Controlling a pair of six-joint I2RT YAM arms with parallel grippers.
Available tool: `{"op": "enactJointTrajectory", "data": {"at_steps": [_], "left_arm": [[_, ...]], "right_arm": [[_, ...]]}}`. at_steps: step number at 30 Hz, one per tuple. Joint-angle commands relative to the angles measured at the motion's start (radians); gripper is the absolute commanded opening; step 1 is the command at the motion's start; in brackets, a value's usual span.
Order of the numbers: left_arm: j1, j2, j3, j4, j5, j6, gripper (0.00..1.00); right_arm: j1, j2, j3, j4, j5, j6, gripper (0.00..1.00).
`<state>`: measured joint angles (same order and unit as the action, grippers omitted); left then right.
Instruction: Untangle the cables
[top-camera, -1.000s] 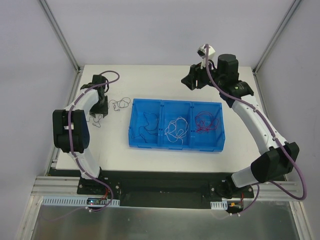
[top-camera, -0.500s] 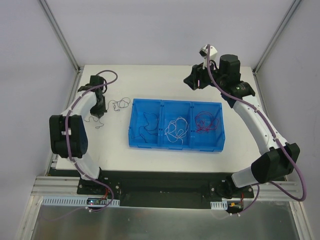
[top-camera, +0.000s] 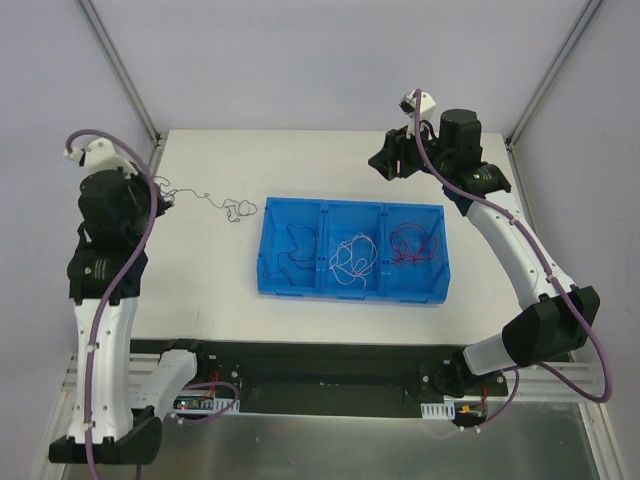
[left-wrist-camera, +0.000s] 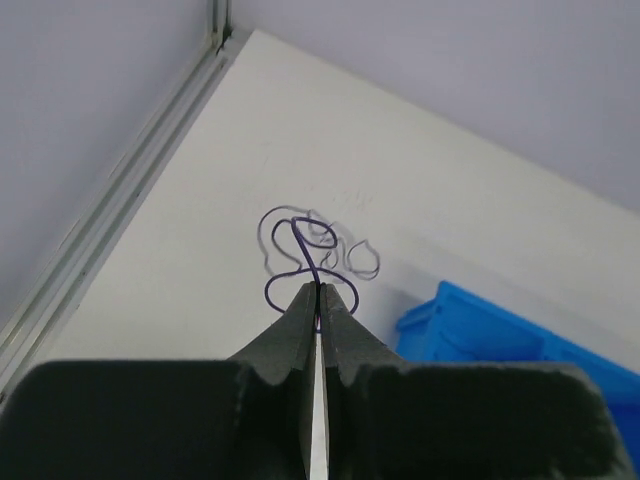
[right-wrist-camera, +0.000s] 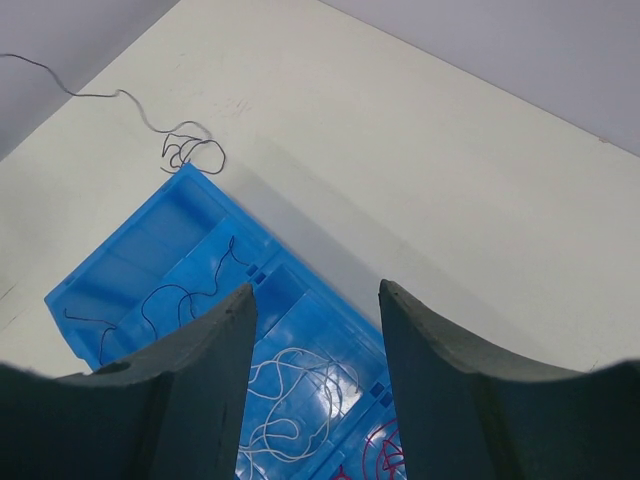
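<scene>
The left tool (left-wrist-camera: 318, 292) is pressed fully shut, its 2 dark fingers meeting edge to edge, and it pinches a thin dark purple wire (top-camera: 238, 210) right at the tips. The left wrist view shows the wire rising out of the tips in a few small loops. From above, 1 slack, wavy strand runs from the tool across the white bench (top-camera: 300, 160) to a small curled clump. That clump lies on the bench just beside the far left corner of a blue plastic tray (top-camera: 350, 288) with 3 compartments. Whether the strand touches the bench along its length cannot be told.

The tray sits in the middle of the bench. Its left compartment holds a loose dark wire (top-camera: 295, 250), the middle one holds tangled white wires (top-camera: 350, 262), and the right one holds curly red wires (top-camera: 415, 245).

The right tool (right-wrist-camera: 315, 295) hangs above the far side of the bench, beyond the tray's right half. Its fingers stand well apart with nothing between them.
</scene>
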<state>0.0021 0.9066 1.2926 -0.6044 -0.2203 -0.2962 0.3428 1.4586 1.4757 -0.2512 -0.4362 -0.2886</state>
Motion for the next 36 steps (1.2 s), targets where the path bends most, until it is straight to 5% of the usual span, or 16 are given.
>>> {"op": "enactJointTrajectory", "data": {"at_steps": [1, 12, 18, 27, 36], "left_arm": [[0.012, -0.069, 0.077, 0.08, 0.024, -0.092, 0.0], [0.012, -0.019, 0.402, 0.182, 0.398, -0.145, 0.0], [0.012, 0.044, 0.47, 0.284, 0.727, -0.305, 0.0], [0.001, 0.041, 0.185, 0.601, 0.903, -0.561, 0.0], [-0.157, 0.095, -0.088, 0.646, 0.816, -0.523, 0.0]], "right_arm": [[-0.005, -0.049, 0.008, 0.017, -0.026, -0.004, 0.55], [-0.005, -0.052, 0.006, 0.018, -0.032, -0.001, 0.55], [-0.005, -0.056, 0.003, 0.018, -0.024, -0.004, 0.55], [-0.007, -0.058, 0.001, 0.02, -0.029, -0.003, 0.55], [-0.008, -0.063, -0.003, 0.021, -0.021, -0.003, 0.55]]}}
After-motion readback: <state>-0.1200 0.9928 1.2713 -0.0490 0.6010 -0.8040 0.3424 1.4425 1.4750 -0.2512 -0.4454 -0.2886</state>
